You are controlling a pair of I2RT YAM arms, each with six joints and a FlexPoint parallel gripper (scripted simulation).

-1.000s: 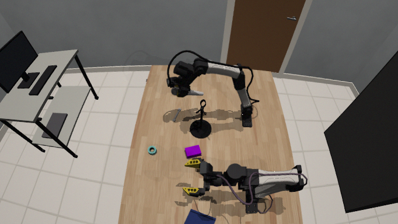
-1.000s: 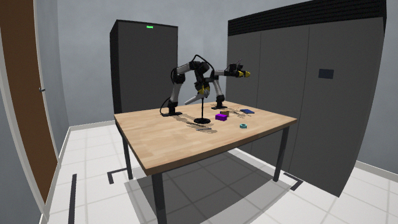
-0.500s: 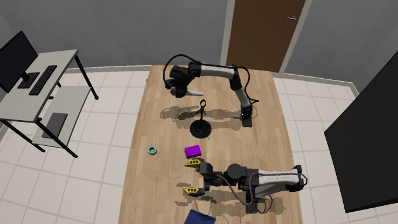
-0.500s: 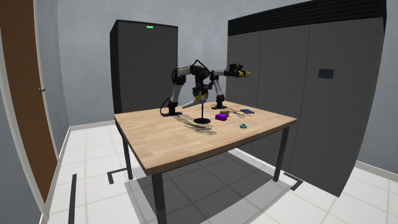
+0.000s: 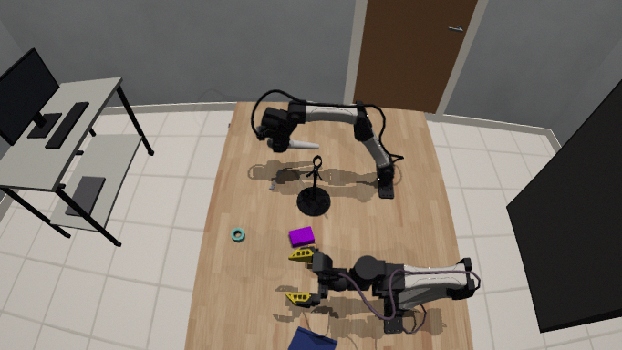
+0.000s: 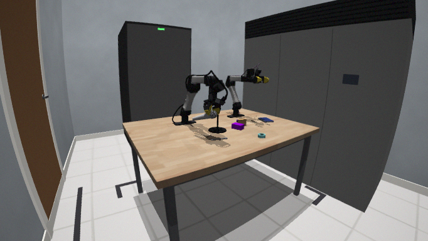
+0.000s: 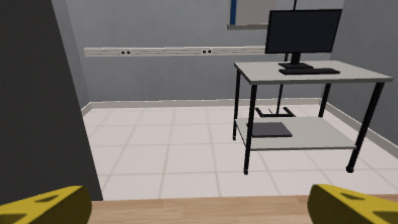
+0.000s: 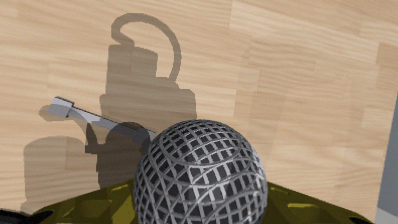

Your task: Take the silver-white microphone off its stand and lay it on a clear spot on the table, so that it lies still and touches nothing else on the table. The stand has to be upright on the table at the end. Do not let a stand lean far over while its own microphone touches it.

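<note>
Silver-white, the mic [image 5: 305, 145] [image 6: 202, 117] [image 8: 201, 172] is off its stand [image 5: 314, 201] [image 6: 217, 130], gripped between the right jaws [image 5: 276, 145] [image 6: 212, 110] above the tabletop [image 5: 255, 283] [image 6: 176, 160] [image 8: 300, 60]; laying it down and letting go remain. Its mesh head bulges from those jaws, its pale handle running out behind. Beside them, the stand is upright. The left jaws [image 5: 298, 276] [image 6: 263, 80] gape, holding nothing.

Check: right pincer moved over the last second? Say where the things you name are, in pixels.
Yes, downward: in the exterior view, the right pincer [image 5: 277, 145] [image 6: 212, 111] [image 8: 199, 188] is now nearer the level of the stand's round base [image 5: 314, 201] [image 6: 217, 130].
</note>
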